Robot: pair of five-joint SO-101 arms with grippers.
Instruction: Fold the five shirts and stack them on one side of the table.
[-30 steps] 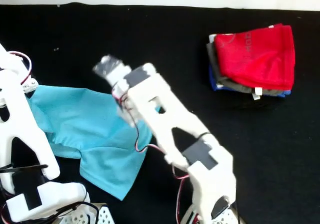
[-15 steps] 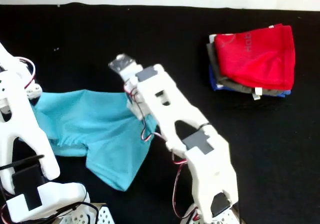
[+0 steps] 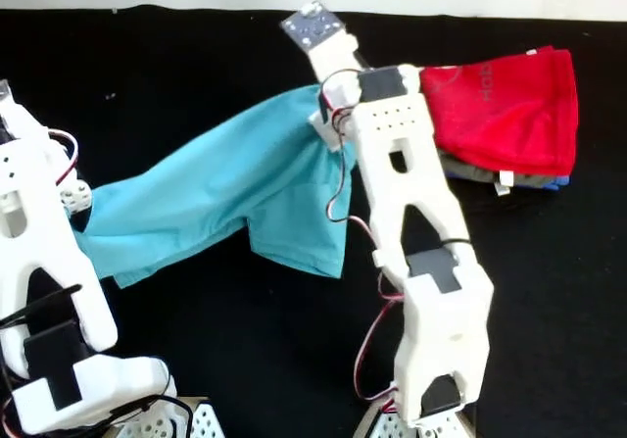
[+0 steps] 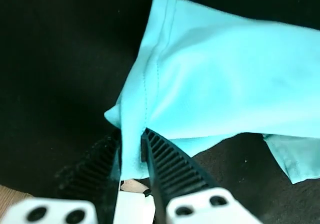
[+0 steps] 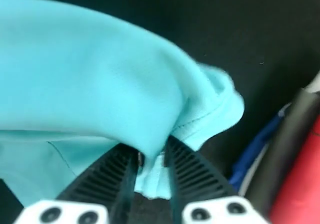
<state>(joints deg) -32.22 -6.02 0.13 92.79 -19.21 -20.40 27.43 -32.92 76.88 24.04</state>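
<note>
**Turquoise shirt [image 3: 235, 188] strung between both arms**

Closest to us, the left gripper [image 4: 131, 135] is raised over the near left of the table [image 3: 196, 56], its jaws clamped on a stitched corner of the shirt. From there the cloth runs in a stretched band, held off the black surface, with a loose flap hanging under its middle. Farther along, the right gripper [image 5: 150, 151] is raised, its jaws pinched together on a bunched fold of the opposite edge, just beside the stack of folded shirts [image 3: 500, 115]. That stack lies at the far right, with a red shirt on top and grey and blue layers beneath.

We judge this to be the last shirt, held out ahead of its fold. The next move calls for both arms to lower together and keep the cloth taut so it lands flat. The right arm must also stay clear of the stack.
</note>
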